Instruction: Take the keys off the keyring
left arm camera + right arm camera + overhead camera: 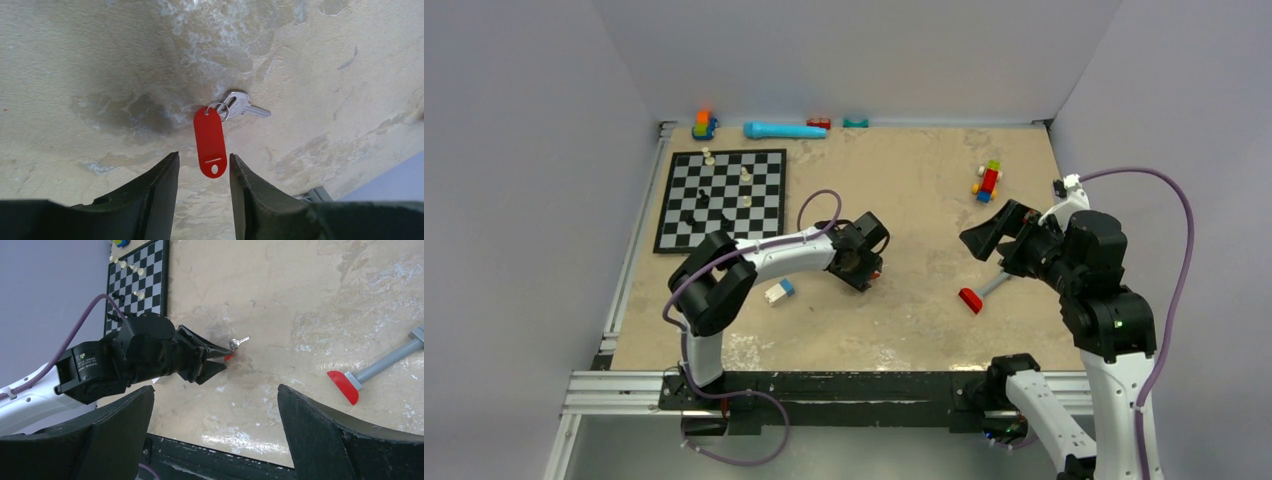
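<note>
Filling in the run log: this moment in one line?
left gripper open around red tag | key on ring | right gripper open, away

Robotics lab test cell. Worn beige tabletop point(924, 200) boxed by plain grey partition walls point(874, 50); aluminium rail frame point(619, 390) along near edge; left arm point(774, 252) and right arm point(1114, 320), both cabled, bolted there; scattered props: chessboard point(721, 200) with few pieces, toy blocks point(987, 181), blue tube point(784, 130).
</note>
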Robot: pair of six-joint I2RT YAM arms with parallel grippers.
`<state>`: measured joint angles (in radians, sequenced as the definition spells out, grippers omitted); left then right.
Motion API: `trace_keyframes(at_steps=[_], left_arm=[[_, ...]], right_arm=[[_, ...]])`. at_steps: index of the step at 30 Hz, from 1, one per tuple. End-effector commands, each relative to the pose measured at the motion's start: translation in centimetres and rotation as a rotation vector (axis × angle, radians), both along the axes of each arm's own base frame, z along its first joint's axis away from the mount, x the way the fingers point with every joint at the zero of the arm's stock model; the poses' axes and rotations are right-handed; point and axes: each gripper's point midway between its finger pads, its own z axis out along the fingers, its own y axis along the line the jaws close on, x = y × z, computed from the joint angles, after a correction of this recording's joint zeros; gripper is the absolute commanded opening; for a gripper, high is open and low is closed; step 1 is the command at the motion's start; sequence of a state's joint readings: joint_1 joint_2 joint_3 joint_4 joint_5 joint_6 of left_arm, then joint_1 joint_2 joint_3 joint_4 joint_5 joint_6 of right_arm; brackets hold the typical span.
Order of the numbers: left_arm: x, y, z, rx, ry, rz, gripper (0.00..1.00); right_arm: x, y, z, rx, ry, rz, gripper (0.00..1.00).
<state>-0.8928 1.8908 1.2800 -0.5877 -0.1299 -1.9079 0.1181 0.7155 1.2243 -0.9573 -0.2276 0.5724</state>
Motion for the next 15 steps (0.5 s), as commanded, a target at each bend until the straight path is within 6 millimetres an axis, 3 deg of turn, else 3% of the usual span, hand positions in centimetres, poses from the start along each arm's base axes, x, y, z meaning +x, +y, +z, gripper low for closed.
trace_keyframes(at_steps=[1,9,15], left_arm=[[-0.12,-0.15,1.33,0.016,0.010,-0.029,0.45],[0.52,-0.64,1.45,0.043,-0.002,-0.097,0.25],[0.43,-0.76,1.30,0.053,0.008,-0.126,0.19]], right_arm=[[0.41,0.23,1.65,-0.004,-0.064,0.021,0.98],[0.49,0.46,1.57,-0.004,-0.064,0.037,0.98],[0.45,0.58,1.62,-0.002,-0.067,0.045,0.98]])
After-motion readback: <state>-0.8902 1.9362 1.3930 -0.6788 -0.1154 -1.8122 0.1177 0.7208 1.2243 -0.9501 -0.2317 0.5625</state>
